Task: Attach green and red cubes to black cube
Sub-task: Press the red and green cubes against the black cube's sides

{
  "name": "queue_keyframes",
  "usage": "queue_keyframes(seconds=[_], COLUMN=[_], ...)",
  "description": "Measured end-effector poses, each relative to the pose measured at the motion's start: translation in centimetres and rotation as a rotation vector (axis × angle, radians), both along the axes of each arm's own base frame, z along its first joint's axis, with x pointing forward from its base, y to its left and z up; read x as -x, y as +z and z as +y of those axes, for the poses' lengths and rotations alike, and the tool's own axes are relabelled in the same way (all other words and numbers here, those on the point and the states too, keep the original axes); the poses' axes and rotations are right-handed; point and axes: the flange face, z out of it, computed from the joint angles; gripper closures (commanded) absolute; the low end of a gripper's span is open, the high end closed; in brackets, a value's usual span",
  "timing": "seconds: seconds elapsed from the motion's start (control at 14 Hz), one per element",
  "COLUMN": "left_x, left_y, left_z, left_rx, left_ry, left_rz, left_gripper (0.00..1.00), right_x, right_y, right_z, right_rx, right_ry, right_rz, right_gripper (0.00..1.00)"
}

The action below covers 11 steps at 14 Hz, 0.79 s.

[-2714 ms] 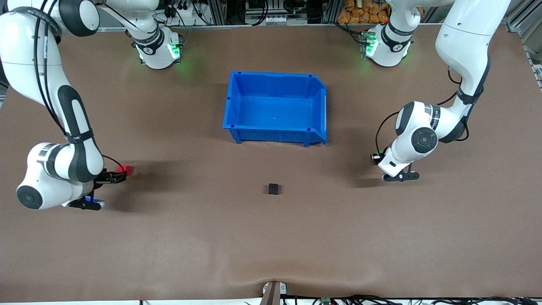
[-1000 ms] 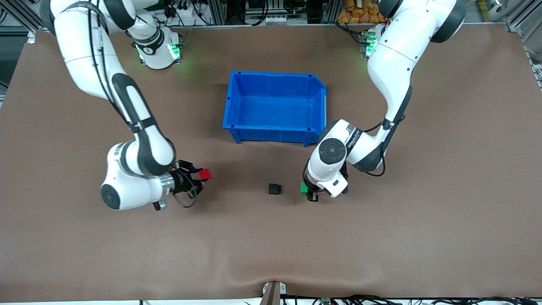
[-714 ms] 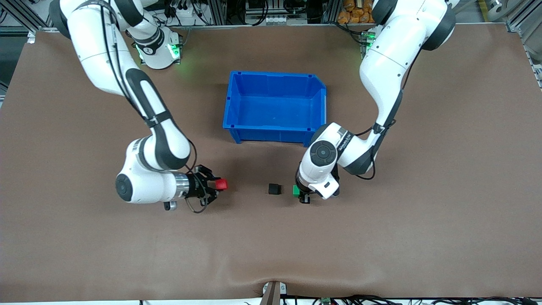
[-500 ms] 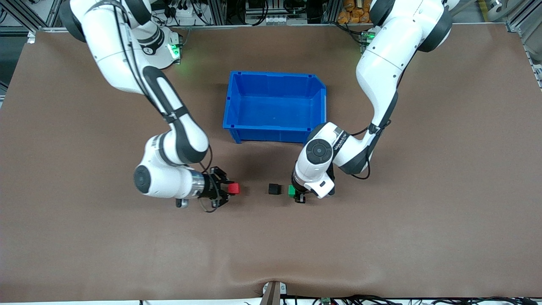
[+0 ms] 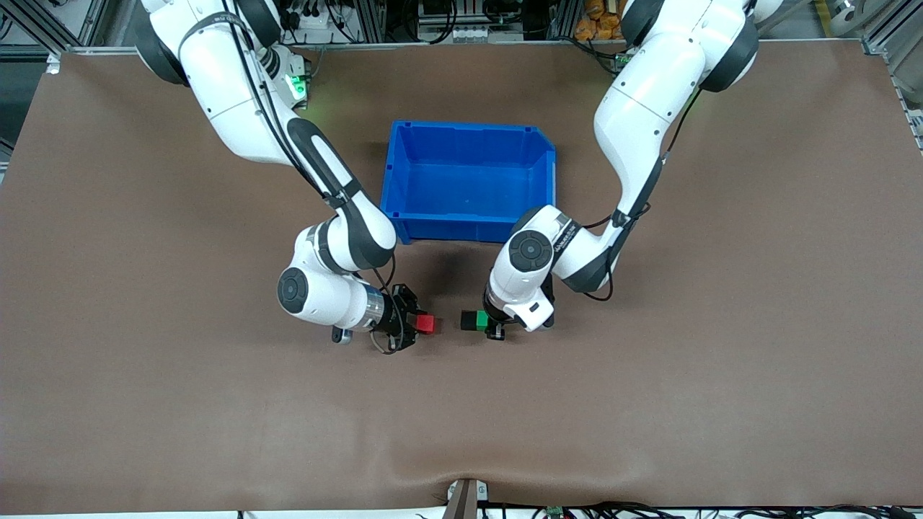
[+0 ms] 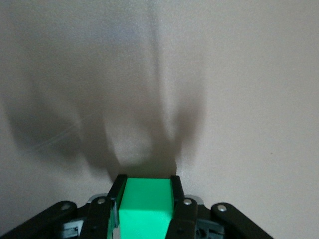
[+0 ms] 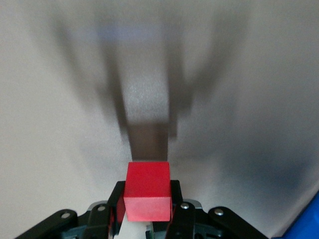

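Observation:
The black cube [image 5: 468,321] sits on the brown table, nearer the front camera than the blue bin. My left gripper [image 5: 484,323] is shut on the green cube [image 5: 482,318], which it holds low at the table against the black cube's side toward the left arm's end. In the left wrist view the green cube [image 6: 146,204] fills the space between the fingers [image 6: 175,185]. My right gripper [image 5: 421,324] is shut on the red cube [image 5: 426,324], a short gap from the black cube on the right arm's side. The right wrist view shows the red cube [image 7: 147,191] gripped.
The open blue bin [image 5: 399,180] stands at mid-table, just farther from the front camera than both grippers. Its corner shows in the right wrist view [image 7: 306,226]. Both forearms slope down past the bin's two front corners. Bare brown table lies all around.
Both arms have swept inward from the table's ends, each carrying its cube. The green cube has closed up to the black cube. The red cube has come close to it.

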Motion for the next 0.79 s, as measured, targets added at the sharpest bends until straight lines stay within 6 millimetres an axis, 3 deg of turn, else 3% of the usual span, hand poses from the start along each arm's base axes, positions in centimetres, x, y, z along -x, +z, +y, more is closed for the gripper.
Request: queue_keyframes(seconds=[0.14,0.21,0.29,0.64,0.71,0.79], left_x=[0.2,0.2,0.2,0.4,0.4,0.0], left_y=[0.0,0.0,0.0,-0.1,0.0,0.4], left_z=[-0.3,-0.4,-0.4,-0.7,-0.8,-0.6], left_rx=[0.005,0.007,0.007,0.006,0.007,0.007], left_ry=[-0.005,-0.005,-0.005,-0.015,-0.014,-0.011], left_rz=[-0.005,-0.008,-0.009,-0.013,-0.015,-0.019], left_gripper=[0.98,0.54,0.01,0.00,0.00,0.00], right_x=[0.1,0.1,0.0,1.0,1.2,1.5], right_y=[0.0,0.0,0.0,-0.7,-1.0,-1.4], right_z=[0.2,0.2,0.2,2.4,3.0,3.4], right_rx=[-0.014,-0.017,-0.018,-0.015,-0.013,-0.011], right_ry=[-0.015,-0.019,-0.021,-0.040,-0.045,-0.044], right_rz=[0.006,0.007,0.006,-0.020,-0.032,-0.038], right_gripper=[1.00,1.00,1.00,1.00,0.92,0.52])
